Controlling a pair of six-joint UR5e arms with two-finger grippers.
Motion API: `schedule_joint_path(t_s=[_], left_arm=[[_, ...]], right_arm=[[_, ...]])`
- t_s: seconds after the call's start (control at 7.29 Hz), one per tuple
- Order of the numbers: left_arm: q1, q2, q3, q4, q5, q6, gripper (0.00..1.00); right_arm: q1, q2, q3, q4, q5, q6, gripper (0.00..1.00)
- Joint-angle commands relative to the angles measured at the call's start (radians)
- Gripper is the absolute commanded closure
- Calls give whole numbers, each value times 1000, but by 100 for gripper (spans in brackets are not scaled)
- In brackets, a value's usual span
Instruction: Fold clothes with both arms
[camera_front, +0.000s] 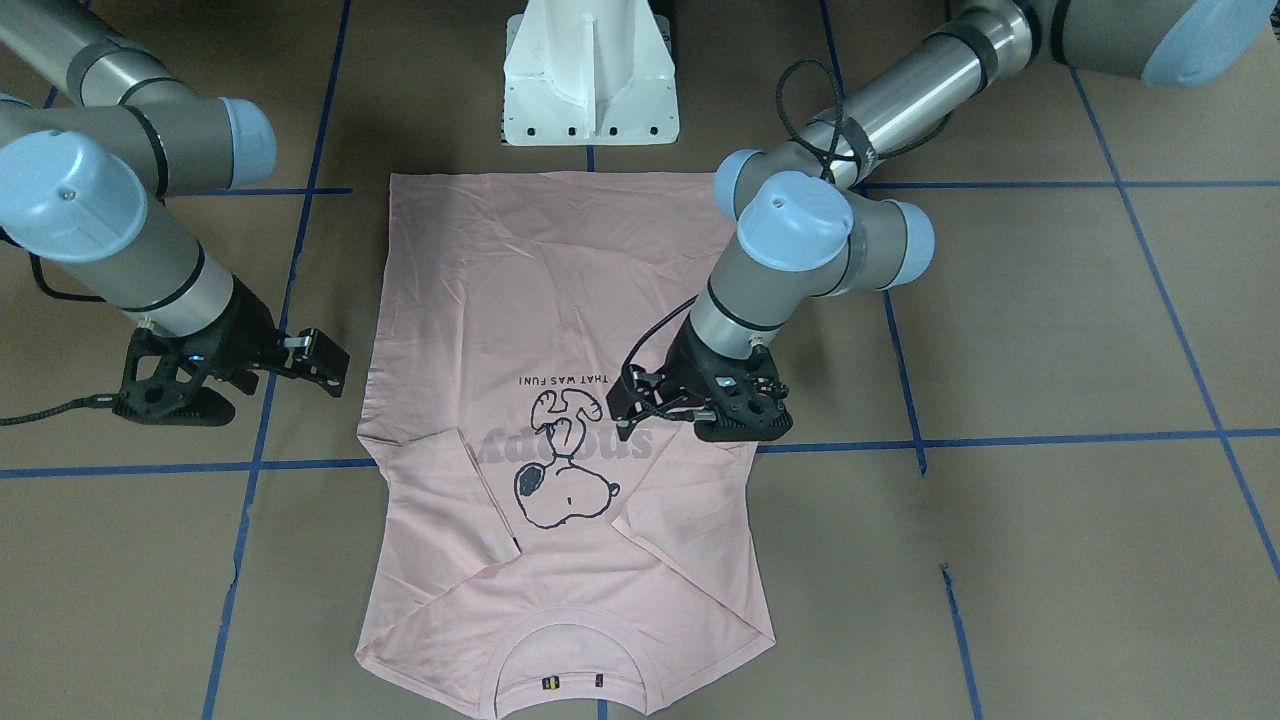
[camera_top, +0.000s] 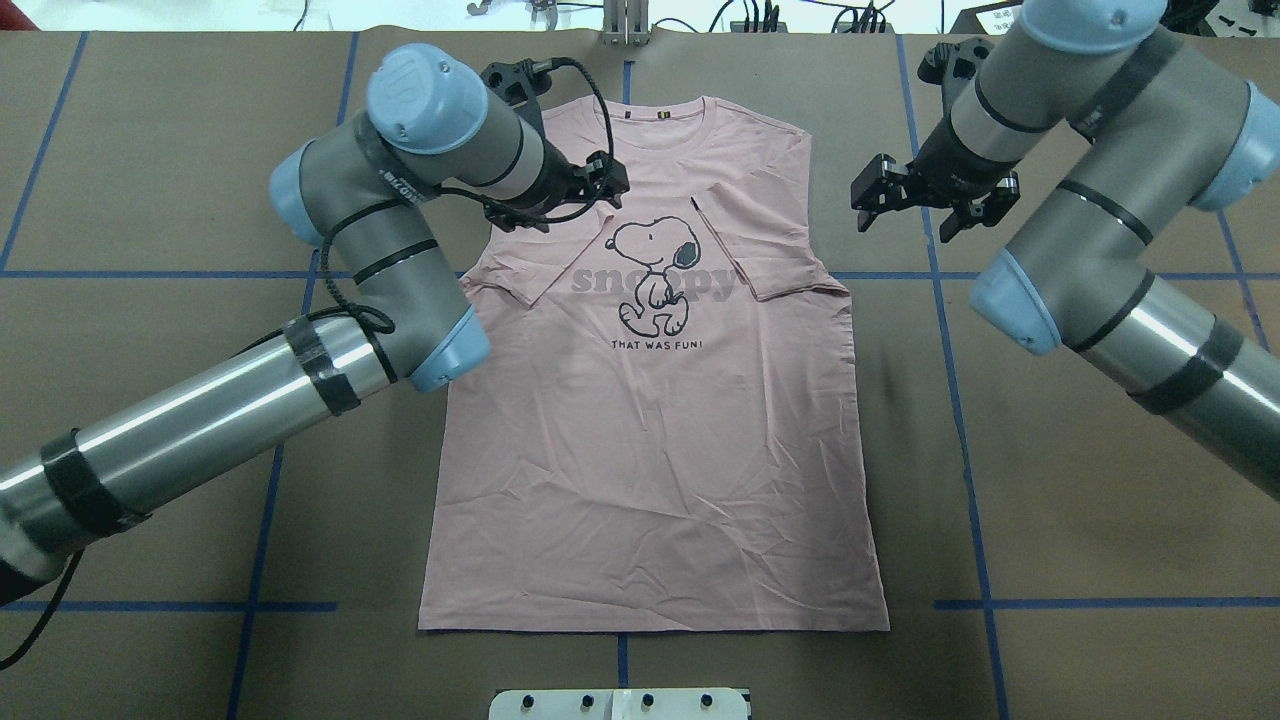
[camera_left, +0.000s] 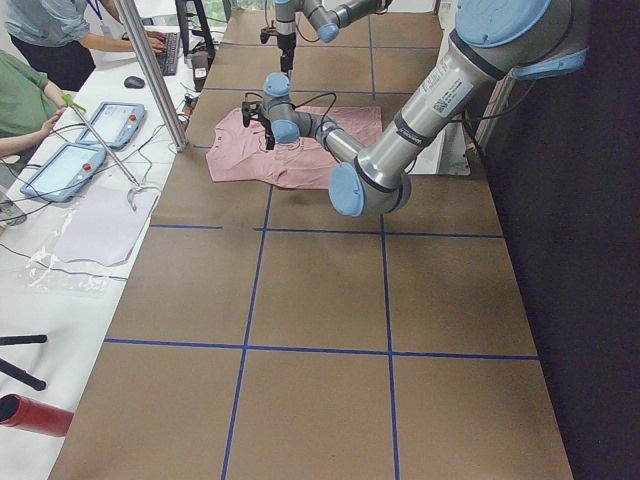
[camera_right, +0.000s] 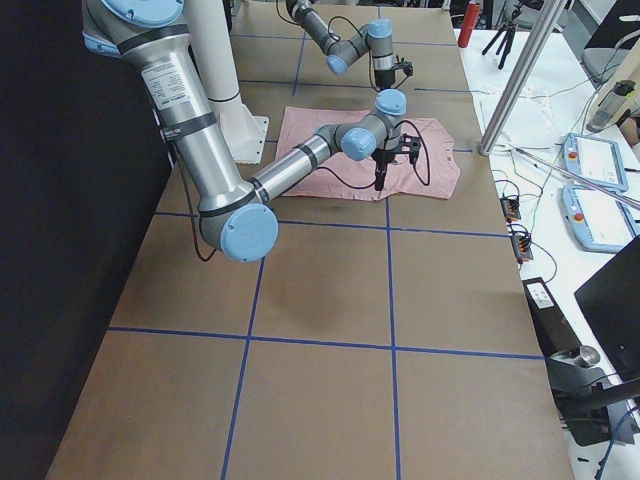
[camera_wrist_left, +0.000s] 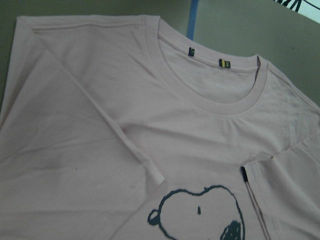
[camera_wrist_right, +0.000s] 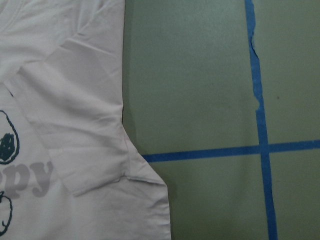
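Note:
The pale pink T-shirt (camera_top: 650, 450) lies flat and face up, its collar (camera_top: 660, 105) on the far side from the robot. Both sleeves are folded inward over the chest beside the Snoopy drawing (camera_top: 655, 270). My left gripper (camera_top: 605, 180) hovers open and empty over the folded sleeve on its side; it also shows in the front view (camera_front: 628, 405). Its wrist view shows the collar (camera_wrist_left: 210, 100) and that sleeve. My right gripper (camera_top: 905, 210) is open and empty above the bare table just off the shirt's other sleeve edge (camera_wrist_right: 125, 150), and shows in the front view (camera_front: 320, 365).
The white pedestal base (camera_front: 590, 80) stands at the robot-side edge, just past the shirt's hem. Blue tape lines (camera_top: 950, 400) cross the brown table. In the left side view, operators and tablets (camera_left: 70, 160) are at a side table beyond the collar end.

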Motion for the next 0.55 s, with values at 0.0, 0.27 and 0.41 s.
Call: schedule_joint_path(t_s=[0.0,0.27,0.41], left_arm=[[4,225,-300,128,-3,64,0],[33,326,-479,219,31,64,0],[44,334,-512,266,43,64,0]], right_arm=[[-203,-194,158,206,-194,254,0],[-451,-315,296,213,-445,440,0],[-555,-364,351,213,-519,519,0]])
